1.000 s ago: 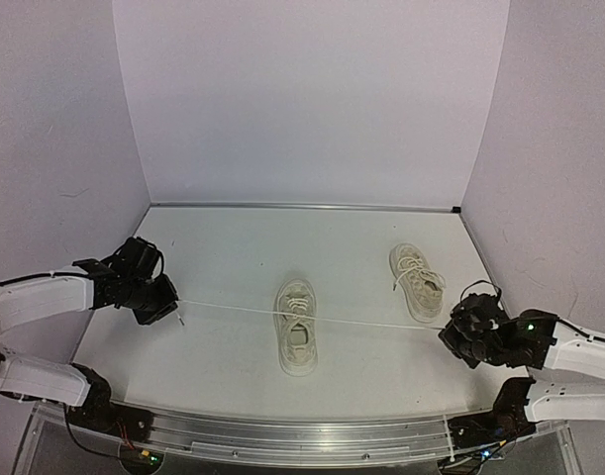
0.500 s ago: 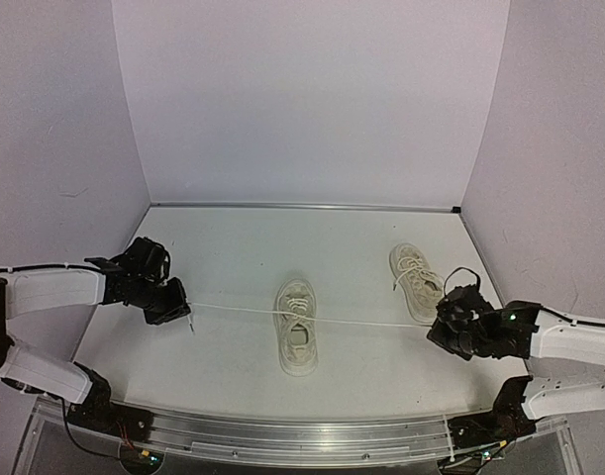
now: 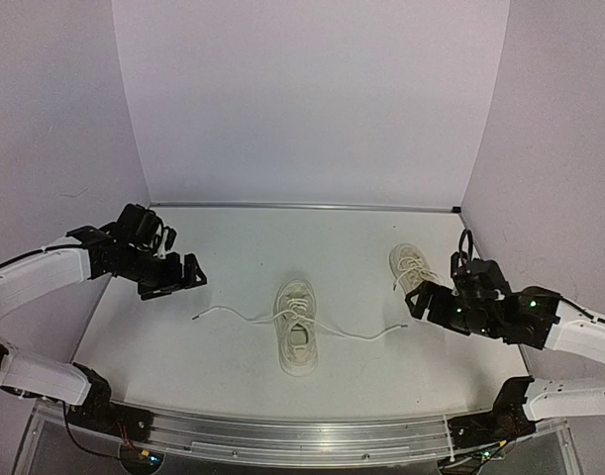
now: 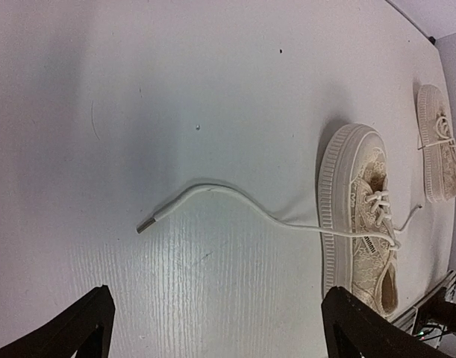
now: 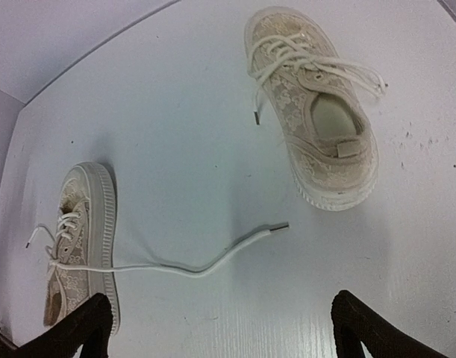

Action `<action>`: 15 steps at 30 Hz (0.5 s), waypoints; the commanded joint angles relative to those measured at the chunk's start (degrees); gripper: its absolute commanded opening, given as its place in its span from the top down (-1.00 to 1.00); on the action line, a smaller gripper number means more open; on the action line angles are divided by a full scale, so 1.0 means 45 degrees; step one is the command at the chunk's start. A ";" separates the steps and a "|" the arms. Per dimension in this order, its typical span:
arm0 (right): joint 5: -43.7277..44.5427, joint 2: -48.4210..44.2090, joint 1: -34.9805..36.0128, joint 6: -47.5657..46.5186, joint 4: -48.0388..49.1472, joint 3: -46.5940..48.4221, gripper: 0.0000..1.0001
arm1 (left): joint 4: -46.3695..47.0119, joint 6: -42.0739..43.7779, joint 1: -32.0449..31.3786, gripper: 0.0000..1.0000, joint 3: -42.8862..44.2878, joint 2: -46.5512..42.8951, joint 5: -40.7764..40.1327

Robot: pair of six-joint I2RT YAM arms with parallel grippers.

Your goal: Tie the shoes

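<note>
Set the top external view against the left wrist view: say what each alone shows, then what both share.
Top external only: the left tool and right tool seen whole, both open above the table. Left wrist only: the ribbed sole wall of the centred shoe and the metal end of its left lace tip. Both: the two shoes, far shoe included, and that lace tip lying unheld on the table.

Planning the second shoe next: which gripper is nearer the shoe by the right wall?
Right. The right gripper is just beside the shoe by the right wall, at its near end; the left gripper is far off to the left, beyond the centre shoe.
</note>
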 commanded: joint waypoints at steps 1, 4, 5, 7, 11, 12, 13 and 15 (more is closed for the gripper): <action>-0.0943 0.0313 -0.0044 -0.2195 0.0167 0.1377 -0.97 | -0.1789 0.1496 -0.0067 -0.99 0.1909 0.0053 -0.0809; -0.1498 0.1267 -0.0046 -0.3329 0.0221 0.2249 -0.97 | -0.2051 0.1916 -0.0478 -0.99 0.2743 0.0415 -0.1249; -0.1547 0.1650 -0.0039 -0.3639 0.0239 0.2571 -0.96 | -0.2037 0.2101 -0.0838 -0.99 0.2964 0.0533 -0.1605; -0.1598 0.2331 -0.0048 -0.4166 0.0321 0.3176 -0.97 | -0.1994 0.2634 -0.1807 -0.99 0.3439 0.0811 -0.2924; -0.1900 0.3531 -0.0046 -0.5230 0.0646 0.4415 -0.96 | -0.0584 0.5060 -0.3193 -0.99 0.3731 0.0921 -0.3799; -0.1933 0.3829 -0.0047 -0.5394 0.0652 0.4673 -0.96 | -0.0192 0.5208 -0.3199 -0.99 0.3716 0.0873 -0.3623; -0.1945 0.4004 -0.0049 -0.5653 0.0653 0.4985 -0.97 | 0.0410 0.5222 -0.3199 -0.99 0.3626 0.0801 -0.3473; -0.1900 0.4328 -0.0050 -0.5909 0.0653 0.5420 -0.97 | 0.1436 0.5285 -0.3199 -0.99 0.3380 0.0683 -0.2992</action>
